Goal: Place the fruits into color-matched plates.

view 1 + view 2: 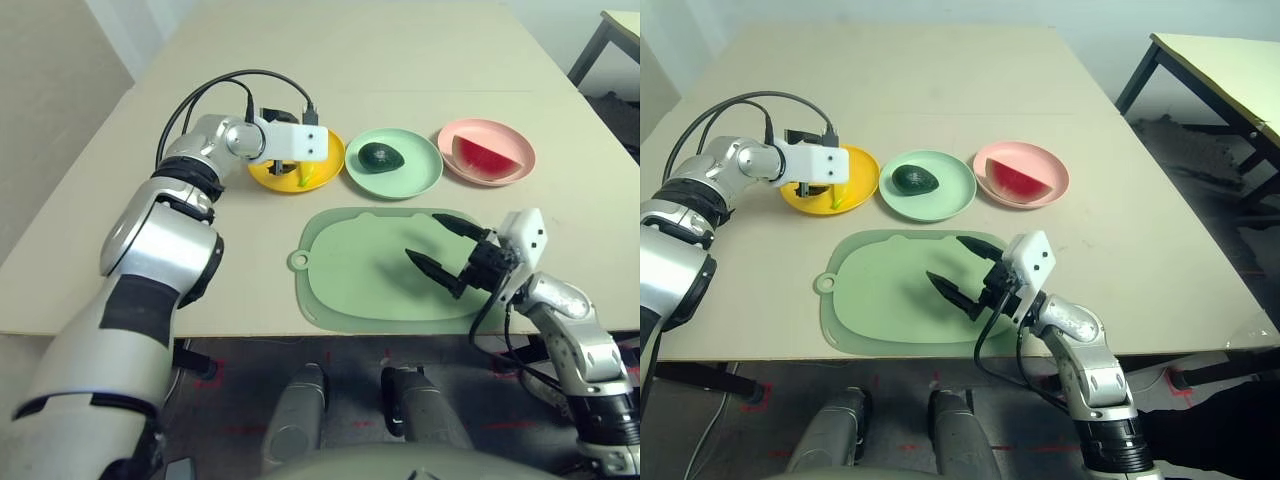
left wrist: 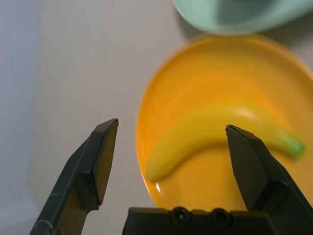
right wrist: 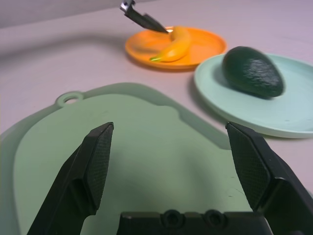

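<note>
1. The left pincer [image 2: 171, 142] is spread wide over the yellow-orange plate [image 1: 268, 176] and holds nothing; the banana [image 2: 215, 129] lies loose on that plate between the two black fingers, with no contact visible.
2. The right pincer [image 1: 447, 252] is also wide apart and empty, hovering above the pale green cutting mat [image 1: 350, 290] near the desk's [image 1: 400, 70] front edge.
3. The avocado [image 1: 381, 156] sits in the mint green plate [image 1: 420, 175], the middle of the three plates.
4. The watermelon wedge [image 1: 488, 158] rests in the pink plate [image 1: 470, 175], the rightmost one.
5. The left wrist view shows the banana's full curve and green tip, which the head views mostly hide behind the wrist.
6. The right wrist view shows one left finger [image 3: 144, 19] just above the banana, and the avocado's pebbled skin.
</note>
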`<state>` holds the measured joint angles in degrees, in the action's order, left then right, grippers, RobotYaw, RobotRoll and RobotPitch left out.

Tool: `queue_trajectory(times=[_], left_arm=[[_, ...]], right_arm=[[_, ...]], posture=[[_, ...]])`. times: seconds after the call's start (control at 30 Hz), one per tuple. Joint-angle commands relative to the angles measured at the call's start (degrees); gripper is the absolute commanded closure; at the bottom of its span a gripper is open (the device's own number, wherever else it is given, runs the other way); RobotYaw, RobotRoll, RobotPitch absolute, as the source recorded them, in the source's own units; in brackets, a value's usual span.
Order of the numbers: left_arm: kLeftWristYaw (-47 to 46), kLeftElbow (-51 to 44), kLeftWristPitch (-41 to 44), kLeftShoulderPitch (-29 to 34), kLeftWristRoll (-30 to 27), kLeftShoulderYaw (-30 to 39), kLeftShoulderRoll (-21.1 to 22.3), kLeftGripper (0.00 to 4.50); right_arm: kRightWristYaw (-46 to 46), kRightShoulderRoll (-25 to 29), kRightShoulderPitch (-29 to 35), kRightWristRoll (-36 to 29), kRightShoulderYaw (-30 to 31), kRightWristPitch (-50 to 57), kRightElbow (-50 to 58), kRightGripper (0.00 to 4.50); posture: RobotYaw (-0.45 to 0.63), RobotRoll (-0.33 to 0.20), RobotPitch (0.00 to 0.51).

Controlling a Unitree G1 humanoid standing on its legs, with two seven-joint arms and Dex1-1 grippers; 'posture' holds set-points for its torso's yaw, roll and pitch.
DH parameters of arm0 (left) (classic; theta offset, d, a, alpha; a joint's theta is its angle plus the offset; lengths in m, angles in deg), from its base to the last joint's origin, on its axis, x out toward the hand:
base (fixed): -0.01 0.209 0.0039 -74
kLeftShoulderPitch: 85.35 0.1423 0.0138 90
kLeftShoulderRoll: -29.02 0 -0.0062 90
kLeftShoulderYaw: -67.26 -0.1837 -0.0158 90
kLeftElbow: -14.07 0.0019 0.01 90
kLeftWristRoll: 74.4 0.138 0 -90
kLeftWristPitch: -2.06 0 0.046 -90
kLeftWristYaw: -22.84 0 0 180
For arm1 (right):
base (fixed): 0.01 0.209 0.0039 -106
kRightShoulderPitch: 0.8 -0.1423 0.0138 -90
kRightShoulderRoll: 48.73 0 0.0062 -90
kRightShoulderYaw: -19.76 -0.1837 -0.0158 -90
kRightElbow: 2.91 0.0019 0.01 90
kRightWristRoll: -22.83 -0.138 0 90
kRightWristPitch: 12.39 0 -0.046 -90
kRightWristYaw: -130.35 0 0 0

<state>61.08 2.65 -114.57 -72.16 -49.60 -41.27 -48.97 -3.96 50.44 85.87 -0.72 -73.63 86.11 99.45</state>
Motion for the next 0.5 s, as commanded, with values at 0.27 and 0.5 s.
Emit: queue_trajectory(times=[0.27, 0.5], left_arm=[[9.3, -7.2, 12.5, 5.2, -27.0, 25.3, -7.3, 0.02], [8.0, -24.7, 22.0, 18.0, -34.9, 29.5, -8.0, 0.02]], right_arm=[[-3.8, 5.2, 0.7, -11.6, -17.9, 4.2, 0.4, 0.00], [-1.1, 6.5, 3.6, -13.1, -24.2, 1.5, -4.9, 0.00]], posture=[[-0.01, 0.000, 0.158], [0.00, 0.000, 0.176]])
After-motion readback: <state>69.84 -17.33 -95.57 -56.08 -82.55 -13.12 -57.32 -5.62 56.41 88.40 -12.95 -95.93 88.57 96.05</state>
